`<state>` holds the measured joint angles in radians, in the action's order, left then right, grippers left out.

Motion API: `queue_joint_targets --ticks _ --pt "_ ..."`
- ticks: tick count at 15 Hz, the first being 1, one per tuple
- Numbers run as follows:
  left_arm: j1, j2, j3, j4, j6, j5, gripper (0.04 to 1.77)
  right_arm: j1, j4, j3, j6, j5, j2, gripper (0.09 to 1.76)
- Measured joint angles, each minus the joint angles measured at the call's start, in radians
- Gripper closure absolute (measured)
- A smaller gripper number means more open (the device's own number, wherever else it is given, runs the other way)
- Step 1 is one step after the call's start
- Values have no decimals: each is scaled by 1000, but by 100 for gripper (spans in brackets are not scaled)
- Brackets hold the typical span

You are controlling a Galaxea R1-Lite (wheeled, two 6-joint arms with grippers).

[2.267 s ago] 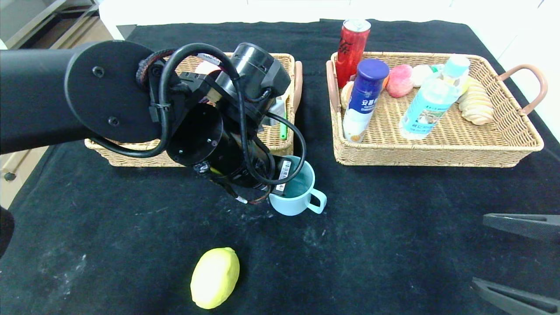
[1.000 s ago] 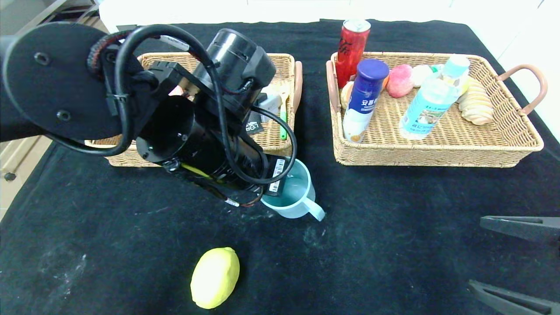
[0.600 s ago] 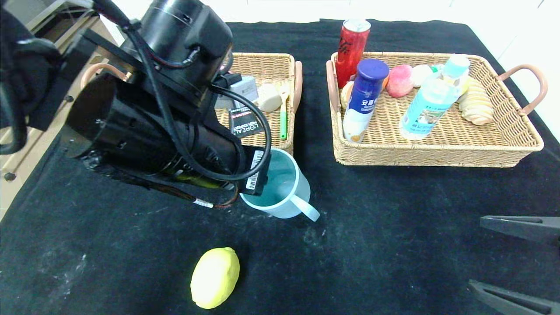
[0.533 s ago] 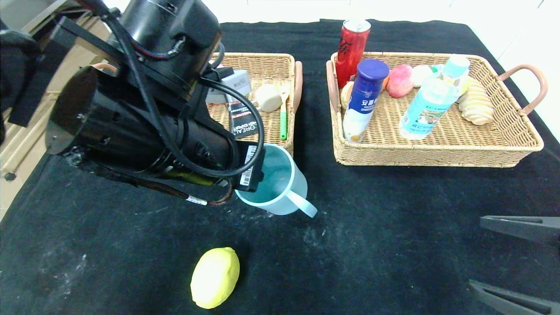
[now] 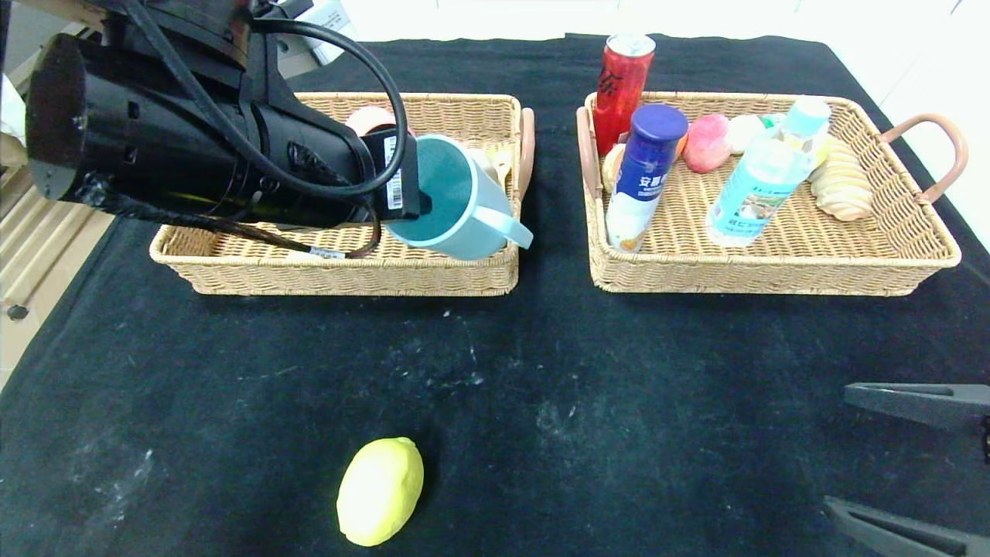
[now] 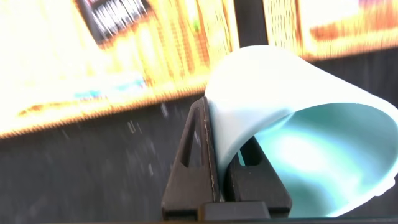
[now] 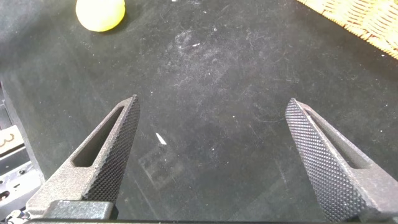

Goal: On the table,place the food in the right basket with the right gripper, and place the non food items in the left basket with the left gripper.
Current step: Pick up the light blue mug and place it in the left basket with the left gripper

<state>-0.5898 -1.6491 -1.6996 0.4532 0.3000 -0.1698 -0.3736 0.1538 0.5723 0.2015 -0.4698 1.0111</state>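
A light blue mug (image 5: pixel 456 201) hangs tilted on its side above the right front part of the left basket (image 5: pixel 332 272). My left gripper (image 5: pixel 414 184) is shut on its rim. In the left wrist view one finger lies outside the wall and one inside, so the left gripper (image 6: pixel 219 144) pinches the mug (image 6: pixel 280 93). A yellow lemon (image 5: pixel 380 501) lies on the black cloth near the front edge, and it shows far off as the lemon (image 7: pixel 100 14) in the right wrist view. My right gripper (image 5: pixel 838 449) stands open low at the right, and the right gripper (image 7: pixel 211 109) has only bare cloth between its fingers.
The right basket (image 5: pixel 773 272) holds a blue-capped bottle (image 5: pixel 646 174), a water bottle (image 5: pixel 766 182), bread (image 5: pixel 841 186) and a pink item (image 5: pixel 705 143), with a red can (image 5: pixel 623 81) at its back left corner. A pink thing (image 5: pixel 370 118) lies in the left basket.
My left arm has lifted the mug off the table and carried it back over the left basket, tipping it sideways. The lemon and my right gripper have not moved.
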Motion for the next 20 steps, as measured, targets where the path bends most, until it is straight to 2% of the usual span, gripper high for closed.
queue_joint_targets --ticks 3,7,17,20 --pt "34 -28 -1 -115 1 -36 163 0 0 -1 0 0 -2 14" --pt "55 -95 -20 -194 -5 -112 163 -2 0 -5 1 0 -9 14" --pt "106 -230 -101 -326 -23 -156 163 -2 0 -8 1 0 -11 14" --pt "120 -248 -109 -331 -21 -165 163 -1 0 -7 0 1 -5 14"
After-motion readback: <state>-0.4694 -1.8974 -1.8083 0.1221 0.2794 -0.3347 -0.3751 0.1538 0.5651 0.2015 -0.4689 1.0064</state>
